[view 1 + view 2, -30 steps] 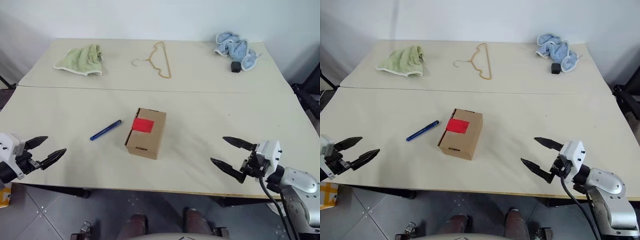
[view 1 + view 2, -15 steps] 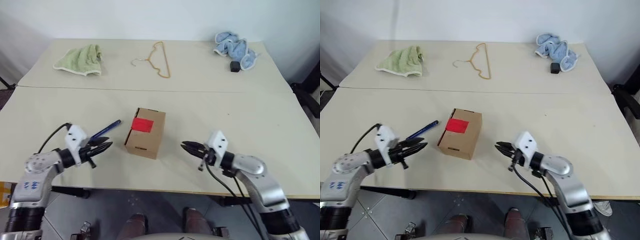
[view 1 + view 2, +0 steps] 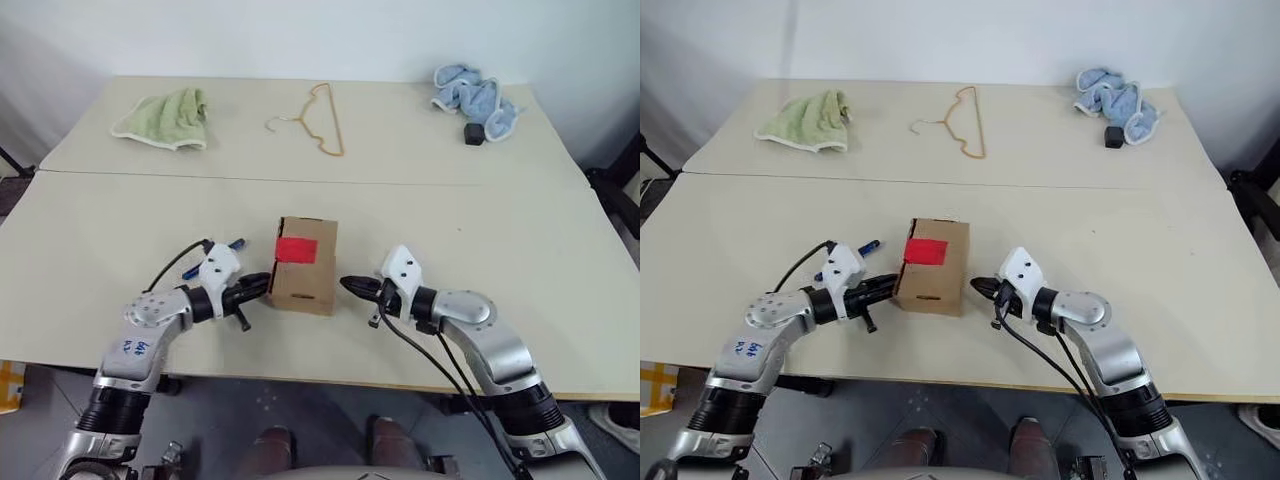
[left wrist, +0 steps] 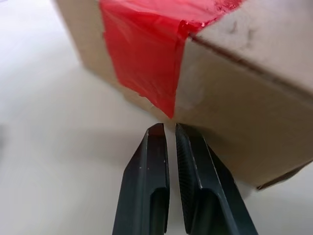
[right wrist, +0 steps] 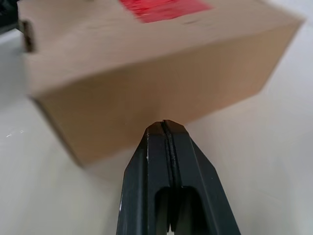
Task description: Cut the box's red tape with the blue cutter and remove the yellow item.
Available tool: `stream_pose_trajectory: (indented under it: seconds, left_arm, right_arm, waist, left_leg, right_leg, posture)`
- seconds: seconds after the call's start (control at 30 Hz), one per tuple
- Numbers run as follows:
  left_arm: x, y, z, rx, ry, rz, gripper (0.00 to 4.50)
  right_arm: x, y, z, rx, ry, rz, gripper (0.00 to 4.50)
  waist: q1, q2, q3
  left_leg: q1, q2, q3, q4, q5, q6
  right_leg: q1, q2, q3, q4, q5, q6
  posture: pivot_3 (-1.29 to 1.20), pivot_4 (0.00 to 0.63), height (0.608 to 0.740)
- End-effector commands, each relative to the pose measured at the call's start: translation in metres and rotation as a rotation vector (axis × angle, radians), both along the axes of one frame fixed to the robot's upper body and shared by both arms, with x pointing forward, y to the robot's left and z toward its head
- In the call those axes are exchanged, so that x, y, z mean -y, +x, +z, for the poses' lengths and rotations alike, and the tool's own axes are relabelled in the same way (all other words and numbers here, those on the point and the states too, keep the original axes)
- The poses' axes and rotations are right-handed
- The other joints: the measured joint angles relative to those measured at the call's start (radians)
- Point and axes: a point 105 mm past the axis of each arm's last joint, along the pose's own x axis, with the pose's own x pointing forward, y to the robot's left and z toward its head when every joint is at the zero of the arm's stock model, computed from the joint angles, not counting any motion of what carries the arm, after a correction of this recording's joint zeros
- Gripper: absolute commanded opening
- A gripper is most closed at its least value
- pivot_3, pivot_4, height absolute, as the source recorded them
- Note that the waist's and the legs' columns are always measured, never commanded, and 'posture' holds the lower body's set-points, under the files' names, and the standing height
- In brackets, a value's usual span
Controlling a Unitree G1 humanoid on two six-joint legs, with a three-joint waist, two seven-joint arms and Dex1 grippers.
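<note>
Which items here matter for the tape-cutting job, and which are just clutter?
Job: box; red tape; blue cutter, lying behind the left arm.

Clutter: green cloth; gold wire hanger; blue cloth; small black object beside it.

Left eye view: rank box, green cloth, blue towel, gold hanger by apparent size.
1. box, though nearest the camera
2. green cloth
3. blue towel and gold hanger, too alike to rank

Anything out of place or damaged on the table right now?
Nothing looks spilled or damaged. The small brown cardboard box sits slightly skewed on the table, its red tape strip intact. One oddity: both tools, left and right, are shut empty beside the box while the slim blue cutter lies untouched behind the left one.
</note>
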Motion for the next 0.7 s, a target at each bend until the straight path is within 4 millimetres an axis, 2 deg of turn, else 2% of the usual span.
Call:
stream_pose_trajectory:
  seconds: [0.03, 0.17, 0.33, 0.43, 0.5, 0.6, 0.7]
  left_arm:
    - [0.026, 0.005, 0.015, 0.071, 0.0, -0.08, 0.38]
    - [0.041, 0.008, 0.017, 0.072, -0.013, -0.122, 0.38]
    - [0.051, 0.032, 0.021, 0.1, -0.009, -0.076, 0.38]
    - [0.038, 0.046, 0.019, 0.094, 0.029, 0.006, 0.38]
    - [0.026, 0.047, 0.017, 0.082, 0.053, 0.036, 0.38]
    - [0.003, 0.037, 0.013, 0.057, 0.107, 0.04, 0.38]
    - [-0.021, 0.014, 0.012, -0.009, 0.125, 0.0, 0.38]
  right_arm:
    - [-0.012, -0.019, 0.007, -0.031, 0.021, 0.1, 0.0]
    - [-0.013, -0.025, 0.007, -0.057, 0.017, 0.11, 0.0]
    - [-0.019, -0.043, 0.008, -0.148, 0.028, 0.179, 0.0]
    - [-0.014, -0.05, 0.007, -0.186, 0.014, 0.19, 0.0]
    - [-0.003, -0.051, 0.007, -0.189, -0.001, 0.167, 0.0]
    - [0.02, -0.05, 0.011, -0.193, -0.012, 0.106, 0.0]
    - [0.052, -0.047, 0.017, -0.195, -0.022, 0.028, 0.0]
  waist:
    - [0.001, 0.0, 0.0]
    - [-0.001, 0.0, 0.0]
    - [0.002, 0.0, 0.0]
    - [0.002, 0.0, 0.0]
    - [-0.001, 0.0, 0.0]
    - [-0.002, 0.0, 0.0]
    - [-0.001, 0.0, 0.0]
  left_leg:
    - [0.0, 0.0, 0.0, 0.0, 0.0, 0.0]
    - [0.0, 0.0, 0.0, 0.001, 0.0, 0.0]
    - [-0.001, 0.0, 0.0, 0.002, 0.0, 0.0]
    - [-0.001, 0.0, 0.0, 0.002, 0.0, 0.0]
    - [-0.001, 0.0, 0.0, 0.002, 0.0, 0.0]
    - [-0.001, 0.0, 0.0, 0.001, 0.0, 0.0]
    - [-0.001, 0.0, 0.0, 0.001, 0.0, 0.001]
  right_leg:
    - [0.0, 0.0, 0.0, 0.0, 0.0, 0.0]
    - [0.0, 0.0, 0.0, 0.0, 0.0, 0.0]
    - [0.0, 0.0, 0.0, 0.0, 0.0, 0.0]
    - [0.0, 0.0, -0.001, 0.0, 0.0, 0.0]
    - [0.0, 0.0, 0.0, 0.0, 0.0, 0.0]
    - [0.0, 0.0, -0.001, 0.0, 0.0, 0.0]
    - [0.0, 0.0, 0.0, -0.001, 0.0, 0.0]
  posture:
    - [0.0, 0.15, 0.74]
    - [0.0, 0.15, 0.74]
    - [0.0, 0.15, 0.74]
    - [0.0, 0.15, 0.74]
    - [0.0, 0.15, 0.74]
    - [0.0, 0.15, 0.74]
    - [0.0, 0.15, 0.74]
